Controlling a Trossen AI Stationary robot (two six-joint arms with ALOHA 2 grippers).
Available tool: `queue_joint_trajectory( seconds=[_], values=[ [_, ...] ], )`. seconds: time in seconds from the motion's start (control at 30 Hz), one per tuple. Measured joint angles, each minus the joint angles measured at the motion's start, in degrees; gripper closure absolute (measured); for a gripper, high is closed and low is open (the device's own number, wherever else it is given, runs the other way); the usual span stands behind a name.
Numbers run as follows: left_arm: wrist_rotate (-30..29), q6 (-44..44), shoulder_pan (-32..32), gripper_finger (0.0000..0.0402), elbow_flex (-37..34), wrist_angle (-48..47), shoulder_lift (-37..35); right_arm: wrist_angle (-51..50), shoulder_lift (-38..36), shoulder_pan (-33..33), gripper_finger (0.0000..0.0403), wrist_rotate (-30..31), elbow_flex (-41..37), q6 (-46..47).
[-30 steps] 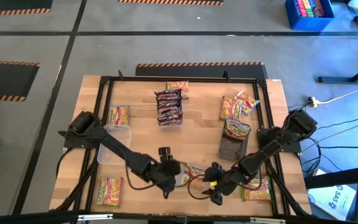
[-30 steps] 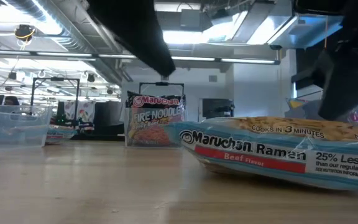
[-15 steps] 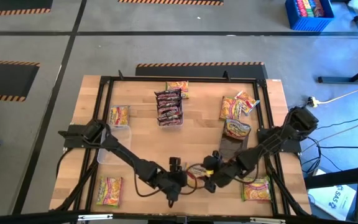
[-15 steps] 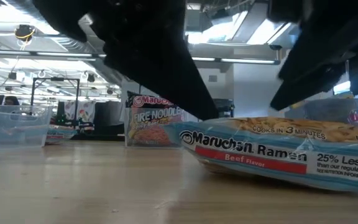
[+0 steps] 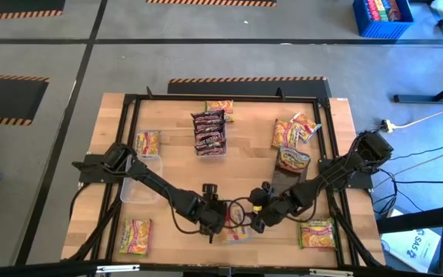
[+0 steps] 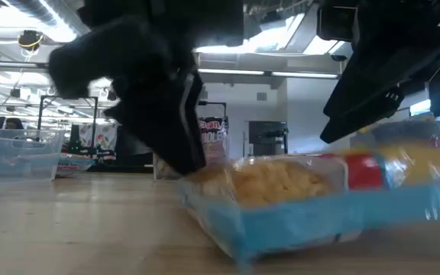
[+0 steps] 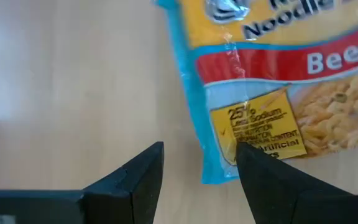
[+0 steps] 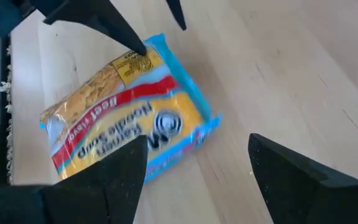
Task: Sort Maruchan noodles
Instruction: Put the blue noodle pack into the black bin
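Down at the near edge of the tabletop (image 5: 175,165) we see both pincers close over one light blue noodle packet (image 5: 235,232), which lies flat on the wood. Our left pincer (image 7: 199,168) stands open, one finger (image 7: 272,186) overlapping the packet's corner, the other (image 7: 138,177) over bare wood. Our right pincer (image 8: 194,171) is also open, hovering just beside the packet without touching it. Neither holds anything.

Farther off, we see a row of dark maroon packets (image 5: 209,132) at the far middle, yellow packets (image 5: 294,131) in the far right, and one more (image 5: 291,159) propped on a dark bin (image 5: 287,181). Single yellow packets lie at the near left (image 5: 134,235), the near right (image 5: 317,233) and the far left (image 5: 147,142), beside a clear bin (image 5: 141,177).
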Motion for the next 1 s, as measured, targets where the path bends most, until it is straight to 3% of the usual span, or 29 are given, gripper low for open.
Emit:
queue_joint_trajectory(
  seconds=[0.2, 0.4, 0.53, 0.77, 1.0],
  values=[
    [-2.1, 0.0, -0.4, 0.0206, 0.0, -0.3, -0.9, 0.5, 0.0, -1.0, 0.0131, -3.2, 0.0, 0.3],
    [-2.0, 0.2, -2.6, 0.0206, 0.0, -0.3, -1.7, 3.2, 0.0, 0.3, 0.0086, -7.6, 0.0, 2.6],
    [-6.2, 0.1, -4.8, 0.0206, 0.0, -0.3, -2.0, 3.0, 0.0, 1.9, 0.0068, -7.8, 0.0, 7.0],
    [-11.8, 0.1, -8.4, 0.0206, 0.0, 4.3, -1.7, 8.0, 4.5, 2.5, 0.0074, -10.9, 0.0, 11.2],
    [-9.7, 1.5, -8.4, 0.0206, -0.1, 5.7, 0.6, 10.9, 9.1, 2.4, 0.0089, -12.3, 0.0, 13.9]
  ],
)
